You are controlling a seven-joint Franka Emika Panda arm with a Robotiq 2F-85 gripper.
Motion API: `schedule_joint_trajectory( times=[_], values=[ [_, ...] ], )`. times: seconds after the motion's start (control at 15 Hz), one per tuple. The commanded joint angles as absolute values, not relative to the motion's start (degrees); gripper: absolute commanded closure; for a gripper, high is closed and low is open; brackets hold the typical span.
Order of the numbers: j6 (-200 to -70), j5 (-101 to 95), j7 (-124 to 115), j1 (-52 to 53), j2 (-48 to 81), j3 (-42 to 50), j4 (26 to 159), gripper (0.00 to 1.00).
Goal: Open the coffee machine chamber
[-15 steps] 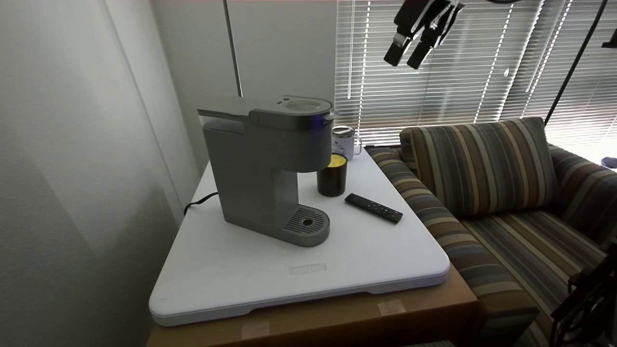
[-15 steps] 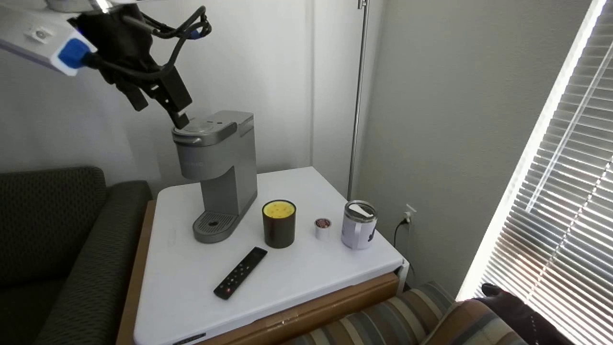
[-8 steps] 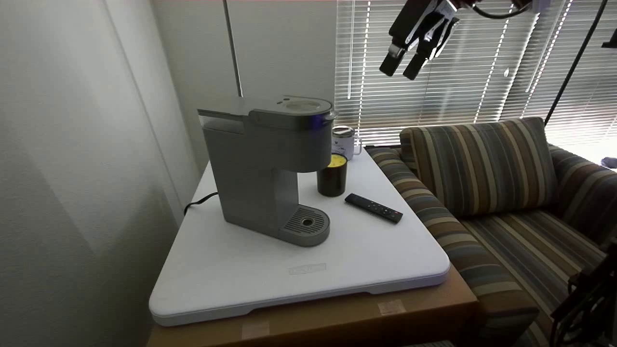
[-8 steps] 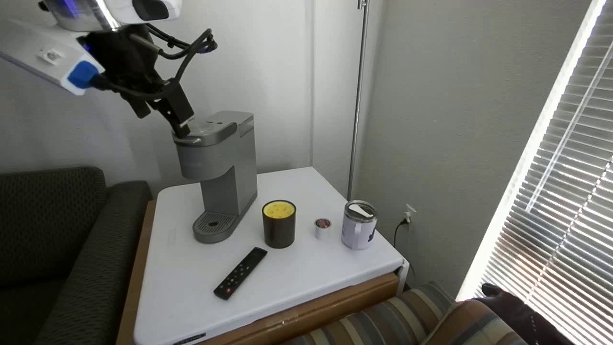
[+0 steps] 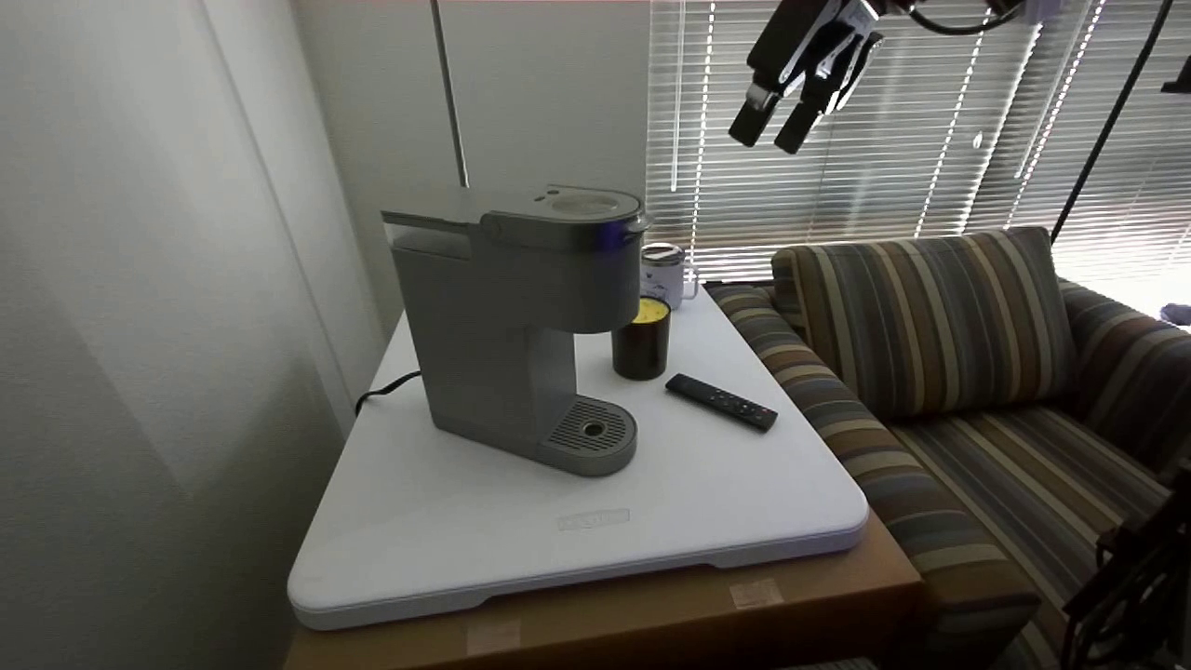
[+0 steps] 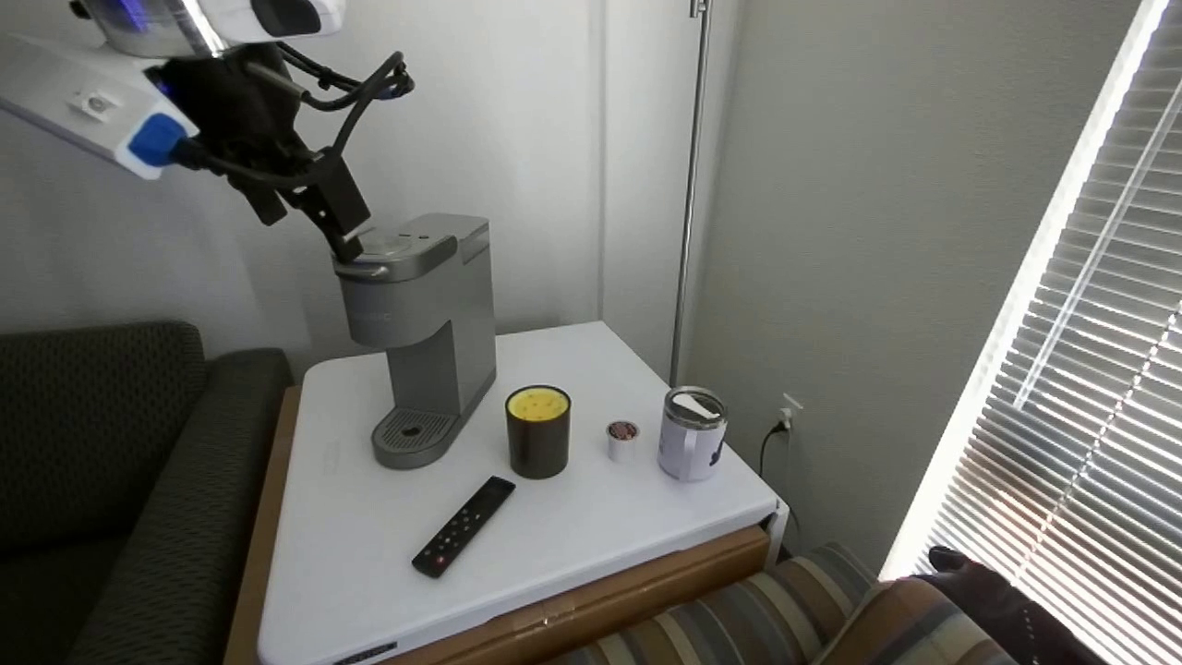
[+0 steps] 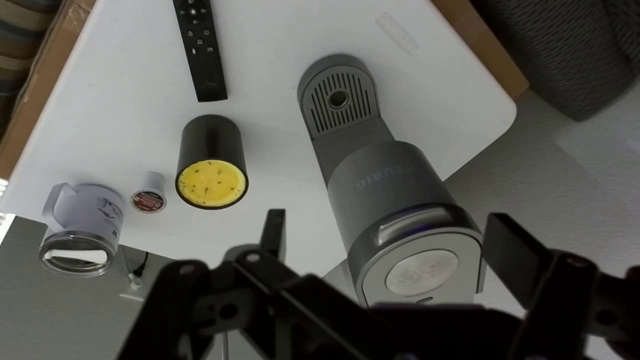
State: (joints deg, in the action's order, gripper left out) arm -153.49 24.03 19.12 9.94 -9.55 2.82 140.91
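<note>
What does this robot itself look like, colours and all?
The visible arm is white with a silvery section and a boxy, blue-tipped housing. Black cables loop beside the end effector, which is mostly black with two blocky fingers.

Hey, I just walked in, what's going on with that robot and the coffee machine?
A robot arm is meant to open the chamber of a coffee machine. Its gripper hangs open and empty, higher than the lid and apart from the machine. The lid is down, so the chamber is not yet open. A remote, a dark jar, a pod and a mug share the white table.
</note>
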Motion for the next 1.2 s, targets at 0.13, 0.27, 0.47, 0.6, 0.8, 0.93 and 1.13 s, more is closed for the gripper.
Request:
schedule_joint_trajectory(
  times=[0.13, 0.27, 0.47, 0.6, 0.8, 0.93, 1.13],
  values=[
    [-153.77, 27.23, 20.6, 10.14, -6.46, 2.14, 140.07, 0.0],
    [-153.58, 28.73, 21.1, 10.22, -5.2, 1.78, 139.8, 0.27],
    [-153.92, 30.42, 21.46, 9.93, -3.14, 0.9, 139.11, 0.48],
    [-155.34, 31.39, 21.31, 9.59, -1.57, 0.17, 138.56, 0.62],
    [-159.73, 32.63, 20.25, 9.14, 1.23, -1.02, 137.63, 0.84],
    [-163.21, 33.96, 19.7, 10.54, 3.46, -0.25, 137.05, 0.98],
    [-167.03, 36.0, 18.36, 10.77, 6.85, -0.57, 135.9, 1.0]
  ],
)
